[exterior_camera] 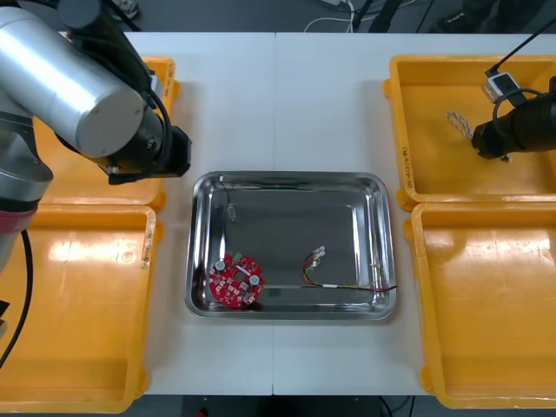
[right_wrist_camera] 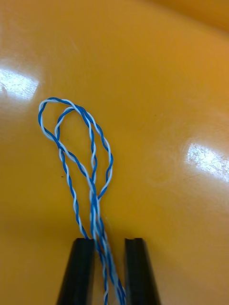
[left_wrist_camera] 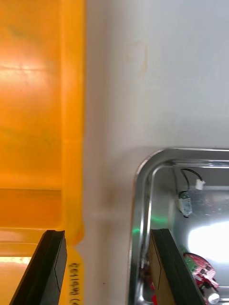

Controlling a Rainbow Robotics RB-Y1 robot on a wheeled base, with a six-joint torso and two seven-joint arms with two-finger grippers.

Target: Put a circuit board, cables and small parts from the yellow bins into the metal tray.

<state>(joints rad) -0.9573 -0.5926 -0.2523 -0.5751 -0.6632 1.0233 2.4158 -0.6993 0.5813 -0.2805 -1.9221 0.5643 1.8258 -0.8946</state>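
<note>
My right gripper (exterior_camera: 476, 141) is down in the far right yellow bin (exterior_camera: 408, 130). In the right wrist view it (right_wrist_camera: 109, 240) is closing on a twisted blue and white cable (right_wrist_camera: 76, 143), whose loops spread over the bin floor beyond the fingers. The same cable (exterior_camera: 458, 123) lies just left of the gripper in the front view. My left gripper (left_wrist_camera: 106, 233) stands open above the strip of table between the left bins and the metal tray (exterior_camera: 287, 308). In the tray are a round red circuit board (exterior_camera: 236, 280), a red and yellow cable (exterior_camera: 334, 276) and a black cable (exterior_camera: 228, 198).
My left arm (exterior_camera: 78, 87) covers much of the far left bin (exterior_camera: 165, 69). The near left bin (exterior_camera: 87, 347) and near right bin (exterior_camera: 486, 347) have bare floors. A small metal part (left_wrist_camera: 184, 204) lies by the black cable (left_wrist_camera: 191, 174) near the tray's corner (left_wrist_camera: 148, 164).
</note>
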